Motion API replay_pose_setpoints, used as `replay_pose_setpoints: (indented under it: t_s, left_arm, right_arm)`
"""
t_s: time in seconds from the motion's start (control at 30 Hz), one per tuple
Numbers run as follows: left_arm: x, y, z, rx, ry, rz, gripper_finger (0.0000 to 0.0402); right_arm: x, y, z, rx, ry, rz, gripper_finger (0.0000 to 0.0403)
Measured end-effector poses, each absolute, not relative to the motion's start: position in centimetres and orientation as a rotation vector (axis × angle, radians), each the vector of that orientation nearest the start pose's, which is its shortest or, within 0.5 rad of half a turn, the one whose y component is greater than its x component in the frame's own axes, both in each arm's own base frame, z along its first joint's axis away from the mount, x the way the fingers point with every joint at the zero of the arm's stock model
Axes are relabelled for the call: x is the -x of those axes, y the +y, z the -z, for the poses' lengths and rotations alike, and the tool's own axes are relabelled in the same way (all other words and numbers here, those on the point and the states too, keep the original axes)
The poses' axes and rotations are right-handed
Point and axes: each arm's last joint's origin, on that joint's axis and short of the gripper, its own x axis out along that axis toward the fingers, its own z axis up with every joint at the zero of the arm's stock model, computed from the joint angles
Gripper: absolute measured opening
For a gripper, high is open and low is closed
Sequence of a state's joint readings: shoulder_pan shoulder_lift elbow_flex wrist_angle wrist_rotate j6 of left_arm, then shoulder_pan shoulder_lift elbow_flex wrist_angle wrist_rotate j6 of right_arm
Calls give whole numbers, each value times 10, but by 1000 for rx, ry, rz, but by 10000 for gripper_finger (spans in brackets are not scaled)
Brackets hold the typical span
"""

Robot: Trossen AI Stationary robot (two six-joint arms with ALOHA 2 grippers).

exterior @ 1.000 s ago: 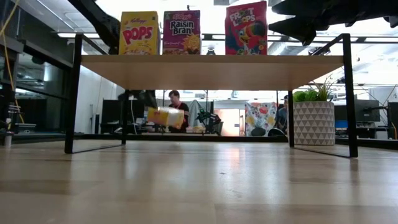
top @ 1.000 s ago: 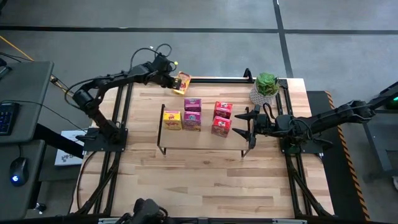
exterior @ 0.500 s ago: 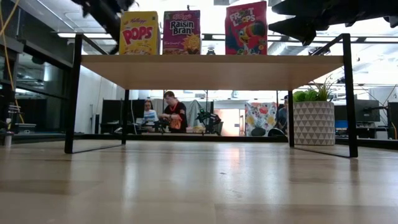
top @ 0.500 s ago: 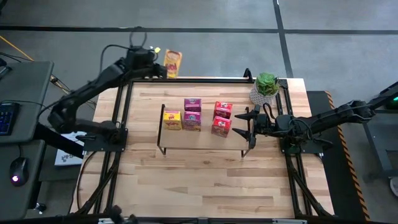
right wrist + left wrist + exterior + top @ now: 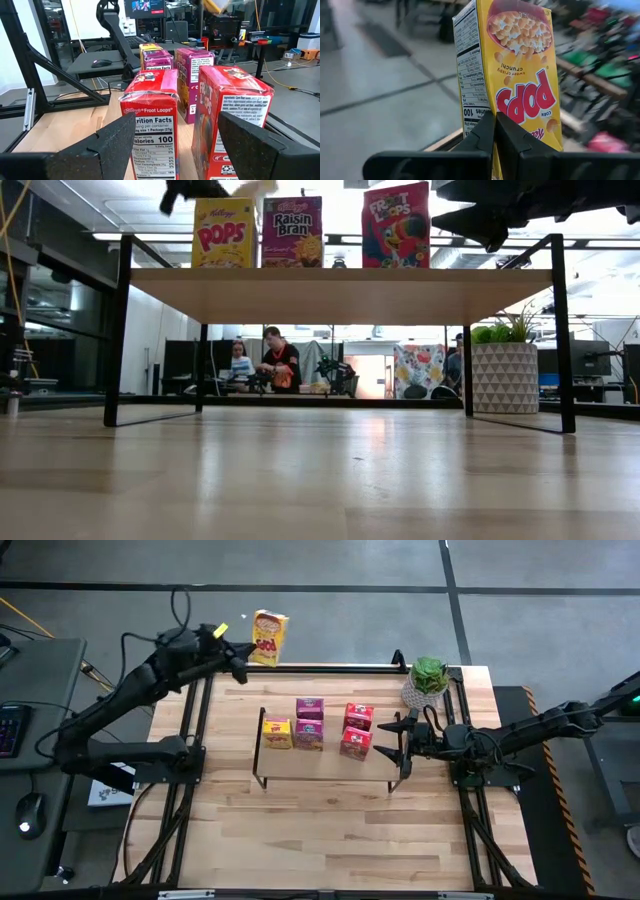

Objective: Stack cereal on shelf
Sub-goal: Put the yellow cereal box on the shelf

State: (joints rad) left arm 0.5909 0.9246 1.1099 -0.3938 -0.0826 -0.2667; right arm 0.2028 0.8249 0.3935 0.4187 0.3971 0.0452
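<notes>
My left gripper [image 5: 248, 652] is shut on a yellow cereal box [image 5: 268, 638], high above the table's far edge and left of the shelf. In the low view, gripper and box [image 5: 255, 186] show at the top, above the shelf. The shelf [image 5: 325, 768] holds a yellow box [image 5: 277, 732], two magenta boxes [image 5: 309, 710] and two red boxes [image 5: 359, 717], all standing on their bases. My right gripper [image 5: 387, 740] is open at the shelf's right end. Its fingers point at the red boxes [image 5: 150, 115] without touching them. My left gripper [image 5: 495, 131] holds the yellow box by the end nearest its red lettering [image 5: 530, 125]. Its fingers stand almost together and hide what lies between them. It comes at the box about level, from the table's left. The box is lifted clear and is tilted, its front facing up.
A potted green plant [image 5: 428, 680] stands at the table's far right corner, behind the shelf's right end. Bare wood [image 5: 320, 830] lies between the shelf and the near edge. Black frame rails run along both table sides. People sit in the room beyond [image 5: 275, 360].
My left gripper has risen from low over the table's far edge to well above shelf height, drawing back a little toward the left. The yellow box went up with it and has turned but is still tilted. My right arm has kept still.
</notes>
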Motion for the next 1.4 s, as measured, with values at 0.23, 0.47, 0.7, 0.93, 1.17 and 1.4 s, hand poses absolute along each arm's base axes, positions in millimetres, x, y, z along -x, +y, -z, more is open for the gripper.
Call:
replay_pose_setpoints:
  t_s: [0.23, 0.47, 0.7, 0.93, 1.17, 1.4]
  left_arm:
    - [-157, 68, -418, 251, -18, -487, 0]
    - [-183, 26, -415, 202, 19, -273, 0]
    - [-211, -31, -401, 94, 102, -100, 0]
    - [-229, -103, -400, -150, 203, 44, 0]
    - [-240, -166, -364, -547, 525, 30, 0]
    - [-251, -218, -327, -754, 702, 131, 0]
  right_arm:
    - [-181, 26, -249, -43, 0, 195, 275]
    - [-181, 26, -250, -46, -11, 197, 275]
    - [-181, 26, -253, -56, -44, 196, 275]
    - [-181, 27, -263, -85, -143, 166, 275]
    - [-181, 29, -265, -83, -162, 77, 275]
    - [-181, 29, -265, -83, -161, 73, 275]
